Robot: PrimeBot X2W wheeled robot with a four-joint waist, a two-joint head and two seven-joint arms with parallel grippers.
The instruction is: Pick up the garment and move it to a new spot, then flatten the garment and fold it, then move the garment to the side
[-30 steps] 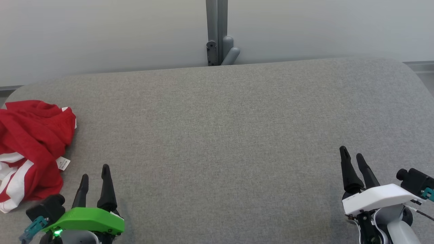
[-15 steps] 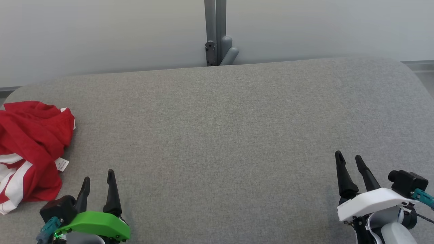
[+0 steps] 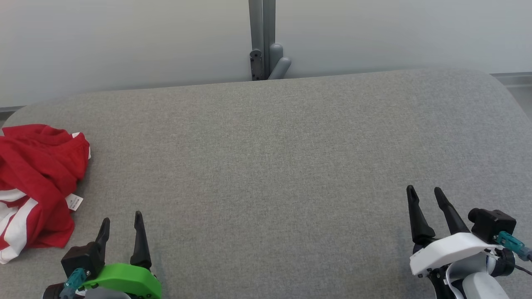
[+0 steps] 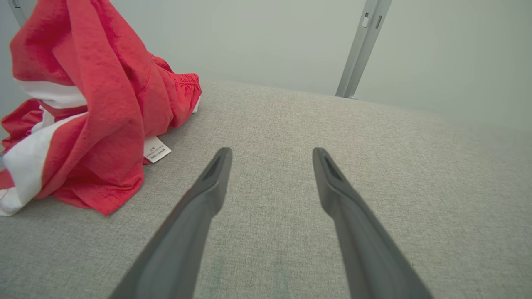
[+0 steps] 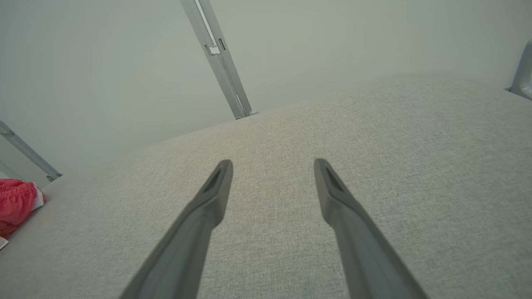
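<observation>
The garment (image 3: 39, 182), red with white stripes, lies in a crumpled heap at the far left edge of the grey table (image 3: 266, 166). A care label (image 3: 75, 202) pokes out on its right side. I judge this to be the first step, since nothing has been picked up yet. My left fingers (image 3: 139, 243) are spread and empty just beside the heap, pointing past it rather than at it. My right fingers (image 3: 417, 220) are likewise released, well apart from it across the table. Next I need to swing the left arm toward the heap, come down on a raised fold, and clench on cloth alone, not the table's cover.
</observation>
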